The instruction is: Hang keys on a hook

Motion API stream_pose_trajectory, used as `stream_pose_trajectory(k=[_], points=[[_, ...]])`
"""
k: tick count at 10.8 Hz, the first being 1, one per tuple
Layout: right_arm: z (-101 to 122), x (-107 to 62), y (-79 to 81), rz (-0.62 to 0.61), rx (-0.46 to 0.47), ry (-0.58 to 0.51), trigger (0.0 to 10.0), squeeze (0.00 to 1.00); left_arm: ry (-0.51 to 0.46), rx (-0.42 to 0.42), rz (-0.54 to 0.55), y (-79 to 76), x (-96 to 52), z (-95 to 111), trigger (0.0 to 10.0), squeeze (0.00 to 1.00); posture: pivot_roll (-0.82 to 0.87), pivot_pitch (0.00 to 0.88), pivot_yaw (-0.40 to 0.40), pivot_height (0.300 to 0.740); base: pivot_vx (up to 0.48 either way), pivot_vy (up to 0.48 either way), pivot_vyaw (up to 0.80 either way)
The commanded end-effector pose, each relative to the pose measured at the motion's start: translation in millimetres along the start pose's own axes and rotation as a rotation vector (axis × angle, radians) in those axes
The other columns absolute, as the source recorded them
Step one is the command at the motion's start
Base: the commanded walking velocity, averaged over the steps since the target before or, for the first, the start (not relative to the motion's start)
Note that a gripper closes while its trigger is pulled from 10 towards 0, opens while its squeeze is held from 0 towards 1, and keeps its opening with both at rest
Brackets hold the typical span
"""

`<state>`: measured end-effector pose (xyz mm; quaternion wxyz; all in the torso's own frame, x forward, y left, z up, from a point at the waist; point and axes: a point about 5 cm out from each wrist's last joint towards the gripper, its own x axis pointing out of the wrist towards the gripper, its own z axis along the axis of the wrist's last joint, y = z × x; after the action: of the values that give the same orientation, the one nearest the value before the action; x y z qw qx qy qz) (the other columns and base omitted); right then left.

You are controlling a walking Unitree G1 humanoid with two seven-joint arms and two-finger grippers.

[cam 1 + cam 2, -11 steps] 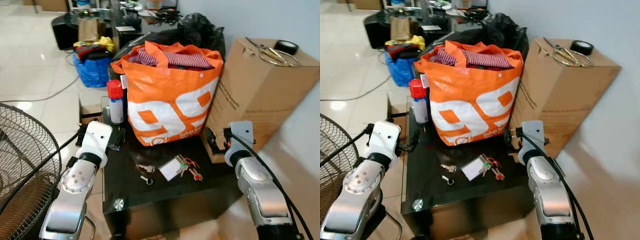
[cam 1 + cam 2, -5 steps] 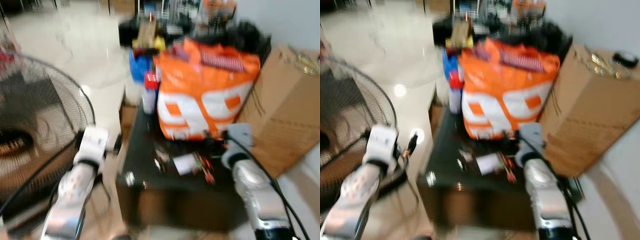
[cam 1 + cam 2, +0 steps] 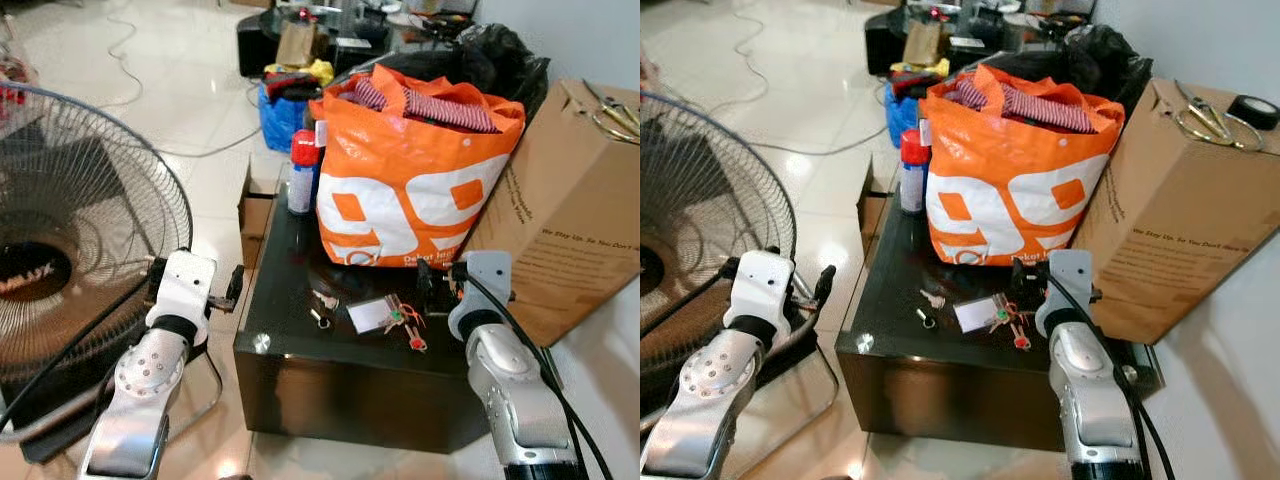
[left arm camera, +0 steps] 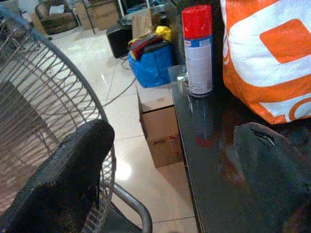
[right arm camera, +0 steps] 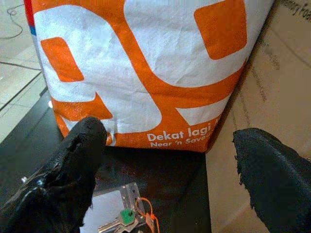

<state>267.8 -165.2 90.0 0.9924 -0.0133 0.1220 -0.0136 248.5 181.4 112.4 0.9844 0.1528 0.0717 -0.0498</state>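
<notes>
Keys lay loose on the black table, both grippers empty.

You had the keys (image 3: pixel 398 317) on the glossy black table (image 3: pixel 290 350): a small bunch with a white rectangular tag and green and red fobs, just at 6 o'clock of the orange bag (image 3: pixel 410 190), with a separate silver key (image 3: pixel 322 300) and a small metal piece at their 9 o'clock. Your right gripper (image 5: pixel 167 165) hung over the table's 3 o'clock edge beside the cardboard box (image 3: pixel 570 220), its fingers (image 5: pixel 73 165) spread wide, holding and touching nothing. Your left gripper (image 4: pixel 170 170) sat off the table's 9 o'clock side near the fan (image 3: pixel 80 230), also spread wide and empty, facing the spray can (image 4: pixel 198 48).
</notes>
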Motion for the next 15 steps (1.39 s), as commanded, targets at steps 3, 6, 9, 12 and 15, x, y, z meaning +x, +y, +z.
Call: stream_pose_trajectory(k=[3, 6, 9, 12, 15], points=[[2.2, -2.9, -4.9, -0.019, 0.002, -0.005, 10.0, 0.00, -0.009, -0.001, -0.023, 0.4, 0.4, 2.2, 10.0, 0.00, -0.05, 0.000, -0.060, 0.740, 0.301, 0.000, -0.48], [-0.1, -6.6, -2.0, -0.029, 0.010, -0.002, 10.0, 0.00, -0.009, 0.020, -0.063, 1.0, 2.2, 2.2, 10.0, 0.00, -0.06, 0.000, -0.019, 0.740, 0.305, 0.000, 0.00], [0.1, -5.6, -1.0, 0.015, -0.018, 0.007, 10.0, 0.00, -0.008, 0.035, -0.063, -1.6, 5.2, 3.1, 10.0, 0.00, -0.06, 0.000, -0.025, 0.740, 0.100, 0.000, 0.00], [0.7, 0.5, 5.3, 0.138, -0.089, 0.054, 10.0, 0.00, 0.040, 0.050, -0.170, -9.4, -0.5, -6.0, 10.0, 0.00, -0.04, 0.000, -0.045, 0.740, 0.000, 0.000, 0.00], [-17.3, 12.9, 25.2, 0.354, -0.247, 0.224, 10.0, 0.00, 0.143, 0.147, -0.430, -17.7, -16.9, -29.8, 10.0, 0.00, -0.06, 0.000, -0.052, 0.740, 0.000, 0.000, 0.00]])
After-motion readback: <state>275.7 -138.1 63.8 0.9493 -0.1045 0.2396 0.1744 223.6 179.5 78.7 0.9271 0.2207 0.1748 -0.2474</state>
